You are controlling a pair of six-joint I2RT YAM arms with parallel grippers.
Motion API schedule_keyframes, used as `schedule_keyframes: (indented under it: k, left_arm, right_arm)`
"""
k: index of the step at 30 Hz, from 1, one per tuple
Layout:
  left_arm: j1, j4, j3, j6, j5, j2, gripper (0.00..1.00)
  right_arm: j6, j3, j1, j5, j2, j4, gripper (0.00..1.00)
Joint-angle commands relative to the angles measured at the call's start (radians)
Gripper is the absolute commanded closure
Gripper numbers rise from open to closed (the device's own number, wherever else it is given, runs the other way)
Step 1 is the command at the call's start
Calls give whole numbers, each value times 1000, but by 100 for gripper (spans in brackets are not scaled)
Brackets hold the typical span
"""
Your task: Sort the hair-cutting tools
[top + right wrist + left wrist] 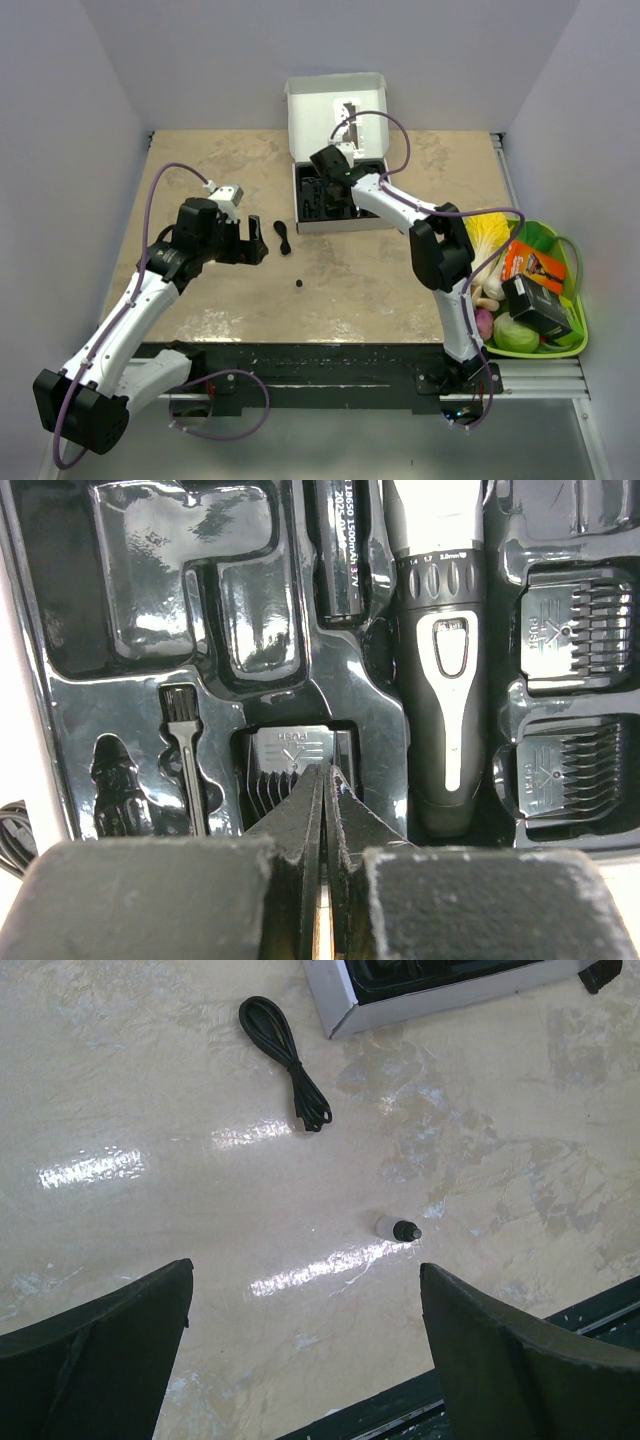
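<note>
The black-and-silver clipper (445,680) lies in the black moulded tray (180,580) of the open white box (335,100). My right gripper (325,775) is shut, its tips just over a comb guard (285,765) seated in a tray slot; I see nothing between the fingers. Two more comb guards (575,625) sit at the tray's right, with a small brush (185,750) at its left and a black cylinder (340,550) near the top middle. My left gripper (305,1290) is open and empty above the table. A coiled black cord (285,1060) and a tiny black-capped bit (397,1227) lie ahead of it.
A green basket (575,300) of toy vegetables with a black box (536,305) stands at the right edge. The box's near corner (440,1000) shows beyond the cord. The table's dark front rail (450,1400) shows at the lower right of the left wrist view.
</note>
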Motion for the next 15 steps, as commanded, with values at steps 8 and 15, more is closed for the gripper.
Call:
schedule_keyframes:
  k: [8,15]
  left_arm:
    - [0,21,28,10,5,-4,0]
    - [0,24,12,7,4,-13,0]
  right_arm:
    - [10,0,5,11,2,5,100]
    - [25,-38,5,-1,14,14,100]
